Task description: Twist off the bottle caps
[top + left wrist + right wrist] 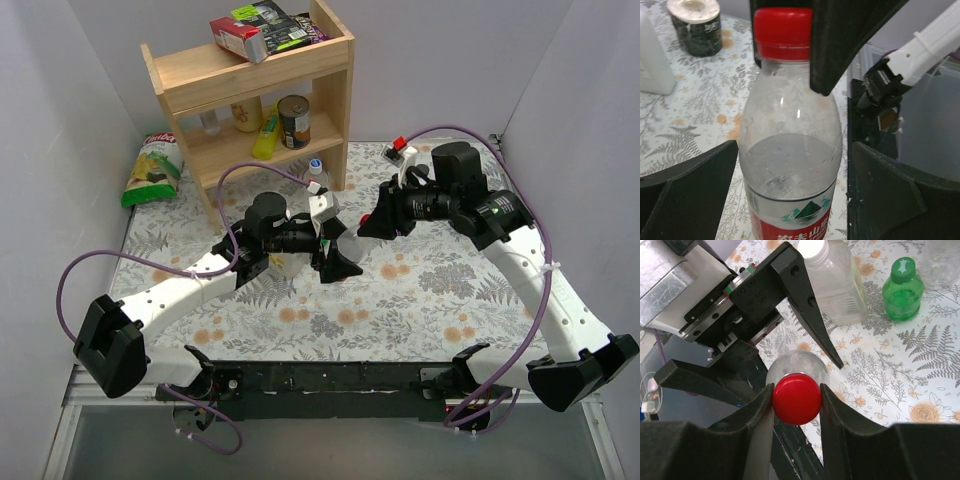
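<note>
The small clear red-labelled bottle (790, 165) is held up above the floral table mid-scene (352, 245). Its red cap (796, 399) is on the neck and also shows in the left wrist view (782, 32). My right gripper (796, 390) is shut on the red cap from above, one finger on each side (375, 222). My left gripper (795, 145) is open around the bottle's body at label height, with a sliver of gap at the right finger (338, 245). A green bottle (902, 290) with a green cap and a clear bottle (840, 290) with a white cap (812, 247) stand beyond.
A wooden shelf (250, 90) with cans and boxes stands at the back left, with a snack bag (152, 170) beside it. A blue-capped bottle (316, 172) stands in front of the shelf. An opaque white bottle (652, 55) and a dark can (695, 25) stand near the left gripper.
</note>
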`<state>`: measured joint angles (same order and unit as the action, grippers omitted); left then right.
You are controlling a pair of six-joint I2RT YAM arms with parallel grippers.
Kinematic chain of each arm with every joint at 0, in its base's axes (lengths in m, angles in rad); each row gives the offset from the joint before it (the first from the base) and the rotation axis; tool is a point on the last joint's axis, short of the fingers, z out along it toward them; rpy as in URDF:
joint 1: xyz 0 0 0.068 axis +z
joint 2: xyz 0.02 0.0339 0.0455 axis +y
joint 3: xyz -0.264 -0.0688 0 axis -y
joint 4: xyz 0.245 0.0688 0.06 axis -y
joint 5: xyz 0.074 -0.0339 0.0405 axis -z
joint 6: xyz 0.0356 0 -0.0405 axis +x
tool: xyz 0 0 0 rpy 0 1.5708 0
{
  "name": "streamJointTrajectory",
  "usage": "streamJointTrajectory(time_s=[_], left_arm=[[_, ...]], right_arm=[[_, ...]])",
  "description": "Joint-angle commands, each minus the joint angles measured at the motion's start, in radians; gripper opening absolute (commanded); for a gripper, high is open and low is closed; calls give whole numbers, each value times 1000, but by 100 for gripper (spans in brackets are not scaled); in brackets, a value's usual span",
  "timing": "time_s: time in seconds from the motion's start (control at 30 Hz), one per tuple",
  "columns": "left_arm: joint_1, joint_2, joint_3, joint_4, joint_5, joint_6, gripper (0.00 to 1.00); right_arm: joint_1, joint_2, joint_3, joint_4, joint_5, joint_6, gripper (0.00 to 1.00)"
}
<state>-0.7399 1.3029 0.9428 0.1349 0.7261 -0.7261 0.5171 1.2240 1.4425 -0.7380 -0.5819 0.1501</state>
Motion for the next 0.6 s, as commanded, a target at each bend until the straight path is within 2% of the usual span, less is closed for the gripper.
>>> streamJointTrajectory(time_s=[0.0,0.07,0.17,0.23,0.3,0.33,0.4,0.47,0.5,0.57], left_arm=[[-4,9,-6,84,140,-71,98],[-4,16,-15,127,163,-104,98],[-6,36,-36,184,187,-163,82],[-7,45,-30,178,171,-174,66],[-7,48,-24,163,130,-174,57],[-6,45,-18,143,116,-168,48],[-7,42,-19,137,76,-174,43],[-6,33,-21,140,49,-194,38],[-9,30,-24,144,20,-197,36],[-9,21,-39,149,-36,-202,34]], right_arm=[[-3,-18,12,52,-90,8,1],[-3,-29,-20,86,-114,25,1],[-3,-40,-40,121,-137,37,1],[-3,-40,-42,132,-130,37,1],[-3,-41,-39,130,-110,46,1],[-3,-43,-40,134,-104,52,1],[-3,-58,-53,144,-78,74,3],[-3,-81,-71,181,-41,88,8],[-3,-89,-83,195,-27,98,21],[-3,-98,-83,233,34,115,38]])
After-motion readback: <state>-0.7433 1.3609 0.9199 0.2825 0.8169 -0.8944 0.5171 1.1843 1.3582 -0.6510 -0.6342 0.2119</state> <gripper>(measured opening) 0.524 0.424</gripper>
